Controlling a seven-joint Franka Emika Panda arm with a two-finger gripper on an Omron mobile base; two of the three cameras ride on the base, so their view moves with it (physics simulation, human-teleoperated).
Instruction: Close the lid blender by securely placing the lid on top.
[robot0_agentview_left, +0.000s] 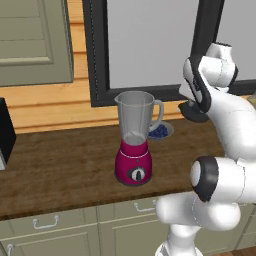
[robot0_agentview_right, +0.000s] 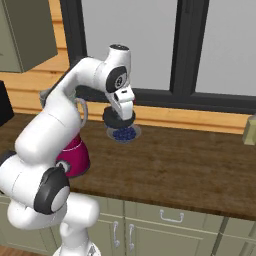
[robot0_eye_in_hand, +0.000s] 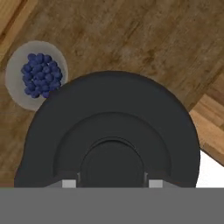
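Claw (robot0_agentview_right: 119, 119) closed partway on the lid (robot0_agentview_right: 119, 120), gripping its raised centre knob; lid hangs flat under the hand, clear of the counter (robot0_agentview_right: 190, 165). In the hand view the lid (robot0_eye_in_hand: 109, 140) is a dark round disc with stepped rings, seen from above. Finger tips themselves hard to make out against it.

Directly below and just beyond the lid: a pale shallow bowl (robot0_agentview_right: 125, 134) of blueberries (robot0_agentview_right: 123, 134), resting on the counter near the window (robot0_agentview_right: 150, 45) sill. Hand view shows most of the bowl (robot0_eye_in_hand: 17, 83), berries (robot0_eye_in_hand: 41, 74) heaped in its middle.

Blender (robot0_agentview_left: 134, 137) stands upright on the counter, left of the lid and well apart from it. Jar (robot0_agentview_left: 134, 117) clear grey, mouth uncovered, nothing visible inside; handle toward the right. Magenta base, dark dial facing near.

Left base view: whole blender plain, bowl (robot0_agentview_left: 161, 131) half hidden behind the jar, lid (robot0_agentview_left: 192, 112) a dark edge tucked against the arm. Right base view: arm covers most of the blender, just the magenta base (robot0_agentview_right: 75, 155) peeking out; lid and bowl in the open. Cabinet drawers (robot0_agentview_right: 170, 220) below the counter edge.
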